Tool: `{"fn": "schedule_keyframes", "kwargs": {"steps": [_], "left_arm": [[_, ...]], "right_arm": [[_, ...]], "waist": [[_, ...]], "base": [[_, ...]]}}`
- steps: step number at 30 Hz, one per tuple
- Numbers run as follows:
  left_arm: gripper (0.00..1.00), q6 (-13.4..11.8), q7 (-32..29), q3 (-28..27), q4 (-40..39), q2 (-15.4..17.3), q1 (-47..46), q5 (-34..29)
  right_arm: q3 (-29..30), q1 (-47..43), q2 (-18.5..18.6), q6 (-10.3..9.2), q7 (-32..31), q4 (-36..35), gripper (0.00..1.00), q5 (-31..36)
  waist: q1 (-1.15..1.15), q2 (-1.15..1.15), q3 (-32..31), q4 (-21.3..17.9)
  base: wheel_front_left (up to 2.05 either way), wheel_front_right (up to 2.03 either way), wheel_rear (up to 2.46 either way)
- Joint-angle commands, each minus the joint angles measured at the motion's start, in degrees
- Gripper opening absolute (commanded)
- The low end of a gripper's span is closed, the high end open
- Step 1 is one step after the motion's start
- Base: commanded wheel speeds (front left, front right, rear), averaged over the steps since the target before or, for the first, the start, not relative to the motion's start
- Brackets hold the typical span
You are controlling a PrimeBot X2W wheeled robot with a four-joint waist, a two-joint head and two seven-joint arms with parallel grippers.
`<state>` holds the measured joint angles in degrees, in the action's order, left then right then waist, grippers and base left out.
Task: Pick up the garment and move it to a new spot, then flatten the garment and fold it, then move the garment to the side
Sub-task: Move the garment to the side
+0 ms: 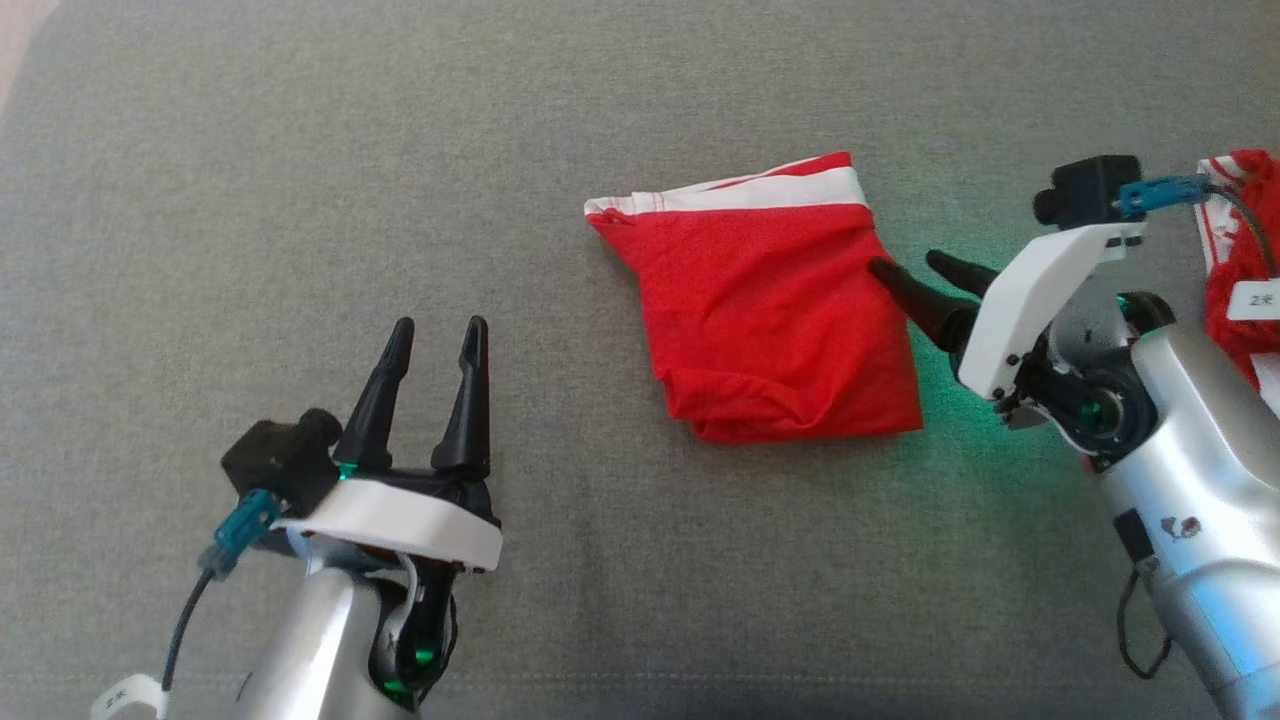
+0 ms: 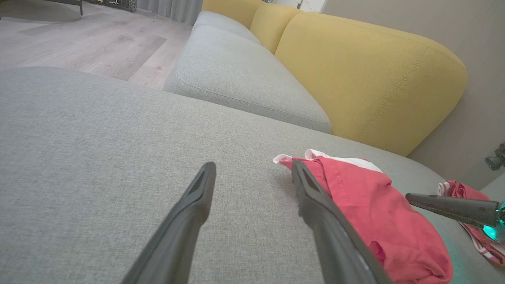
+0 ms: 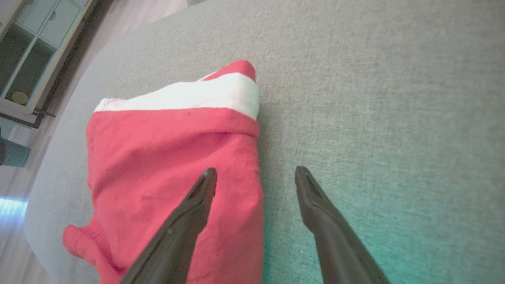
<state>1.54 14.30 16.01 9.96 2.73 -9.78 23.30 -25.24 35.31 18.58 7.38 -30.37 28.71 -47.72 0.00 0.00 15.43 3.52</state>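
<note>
Now: right gripper [image 1: 903, 260] has its jaws spread wide and holds nothing. Its fingers straddle the right edge of the garment [image 1: 770, 320], one over red cloth, the other over bare grey cushion [image 1: 300, 150]; contact with the cloth cannot be told. Left gripper [image 1: 440, 323] is likewise wide open and empty, well apart from the garment, to its left and nearer the robot. Garment lies folded mid-cushion, white band on its far edge. Second red garment [image 1: 1228, 330] sits at the far right.
</note>
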Motion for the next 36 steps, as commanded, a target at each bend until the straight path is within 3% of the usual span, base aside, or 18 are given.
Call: {"fn": "schedule_keyframes", "kwargs": {"steps": [1,10,11,12,21,28,36], "left_arm": [[1.00,-0.1,0.7,-1.3,-1.4,0.1,-2.0,0.6],[1.00,-0.2,0.7,-1.4,-1.5,0.1,-2.0,0.9],[1.00,-0.3,0.7,-1.5,-1.5,0.1,-2.0,0.9],[1.00,-0.3,0.7,-1.6,-1.5,0.1,-2.0,0.9],[1.00,-0.3,0.7,-2.1,-1.8,0.1,-2.0,0.5],[1.00,0.1,0.7,-2.2,-2.2,0.1,-1.9,0.0],[1.00,0.4,0.7,-1.8,-2.8,0.1,-2.5,-0.5]], "right_arm": [[-1.6,1.5,0.5,0.11,-0.2,-0.8,1.00,-0.8],[-5.8,2.6,0.8,0.11,-1.5,3.0,1.00,-3.4],[-6.2,2.7,0.9,0.11,-1.5,3.3,0.59,-3.7],[-6.4,2.9,1.0,0.11,-1.2,3.6,0.00,-3.8],[-9.0,5.3,3.8,0.11,5.9,5.0,0.00,-1.7],[-15.0,7.8,9.4,0.11,13.5,3.7,0.00,4.5],[-21.7,11.3,18.3,0.11,16.9,3.0,0.00,10.2]], "waist": [[0.00,0.00,0.1,0.4],[0.00,0.00,0.1,1.3],[0.00,0.00,0.1,1.3],[0.00,0.00,0.0,1.3],[0.00,0.00,-0.3,0.2],[0.00,0.00,-0.7,-2.1],[0.00,0.00,-0.4,-5.2]], "base": [[0.00,0.00,0.00],[0.00,0.00,0.00],[0.00,0.00,0.00],[0.00,0.00,0.00],[0.00,0.00,0.00],[0.00,0.00,0.00],[0.00,0.00,0.00]]}}
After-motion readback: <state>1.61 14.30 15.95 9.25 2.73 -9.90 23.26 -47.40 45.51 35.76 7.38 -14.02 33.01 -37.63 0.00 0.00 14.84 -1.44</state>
